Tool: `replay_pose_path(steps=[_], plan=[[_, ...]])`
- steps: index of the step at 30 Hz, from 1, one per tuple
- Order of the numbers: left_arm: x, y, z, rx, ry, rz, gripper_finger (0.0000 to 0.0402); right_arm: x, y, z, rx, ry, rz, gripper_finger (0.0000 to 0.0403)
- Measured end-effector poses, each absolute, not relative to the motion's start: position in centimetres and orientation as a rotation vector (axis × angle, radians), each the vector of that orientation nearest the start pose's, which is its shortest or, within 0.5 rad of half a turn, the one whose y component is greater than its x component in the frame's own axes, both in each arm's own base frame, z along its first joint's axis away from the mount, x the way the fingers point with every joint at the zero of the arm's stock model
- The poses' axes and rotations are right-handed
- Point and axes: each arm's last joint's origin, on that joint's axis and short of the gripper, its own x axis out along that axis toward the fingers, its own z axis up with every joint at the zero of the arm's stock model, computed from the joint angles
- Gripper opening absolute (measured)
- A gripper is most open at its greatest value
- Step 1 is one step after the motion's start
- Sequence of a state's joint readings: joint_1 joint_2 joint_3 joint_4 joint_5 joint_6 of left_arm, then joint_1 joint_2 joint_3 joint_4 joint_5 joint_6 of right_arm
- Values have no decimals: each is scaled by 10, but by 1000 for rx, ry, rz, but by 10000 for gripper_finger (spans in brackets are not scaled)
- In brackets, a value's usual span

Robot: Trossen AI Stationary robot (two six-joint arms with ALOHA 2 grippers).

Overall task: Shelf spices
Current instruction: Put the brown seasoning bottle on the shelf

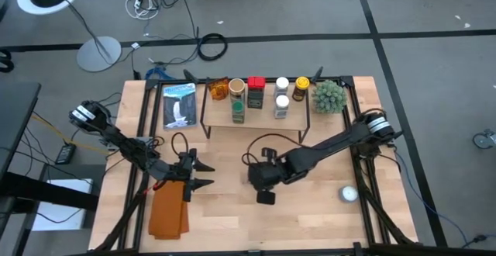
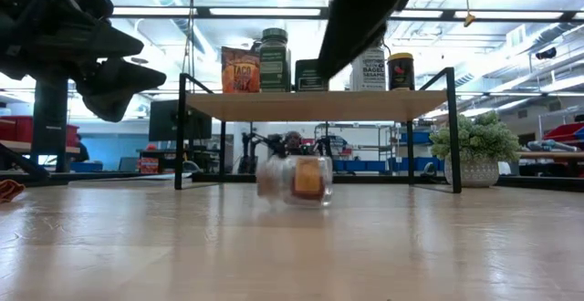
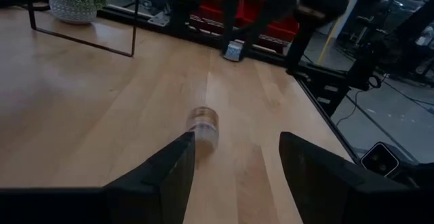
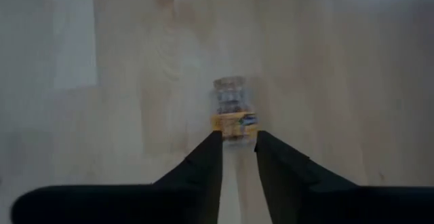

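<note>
The shelf [image 1: 256, 124] stands at the table's far middle with several spices [image 1: 267, 97] upright on its board: an orange taco seasoning pouch, a red tin, and white-, yellow-, tan- and green-lidded jars. One clear jar with a yellow label [image 2: 294, 179] is down on the tabletop in front of the shelf, blurred, and looks to lie on its side. My right gripper [image 4: 237, 139] hangs above that jar [image 4: 234, 112], pointing down, open by a narrow gap. My left gripper [image 3: 234, 156] is half open, level over the table's left part, aimed toward the jar [image 3: 203, 125].
A spiky green plant ball [image 1: 329, 95] sits right of the shelf. A white dome [image 1: 349, 194] lies near the right edge. An orange cloth [image 1: 169, 213] lies below my left gripper, and a printed card [image 1: 178, 105] lies left of the shelf. Bare wood shows at the near middle.
</note>
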State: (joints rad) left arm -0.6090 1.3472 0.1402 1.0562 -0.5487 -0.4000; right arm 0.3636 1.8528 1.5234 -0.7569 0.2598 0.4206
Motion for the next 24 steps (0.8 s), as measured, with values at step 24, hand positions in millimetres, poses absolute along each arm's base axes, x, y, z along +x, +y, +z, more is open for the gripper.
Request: replay_pose_path(steps=[24], plan=[[169, -100, 139, -313, 136, -34, 219, 392, 113, 233, -56, 911, -71, 133]])
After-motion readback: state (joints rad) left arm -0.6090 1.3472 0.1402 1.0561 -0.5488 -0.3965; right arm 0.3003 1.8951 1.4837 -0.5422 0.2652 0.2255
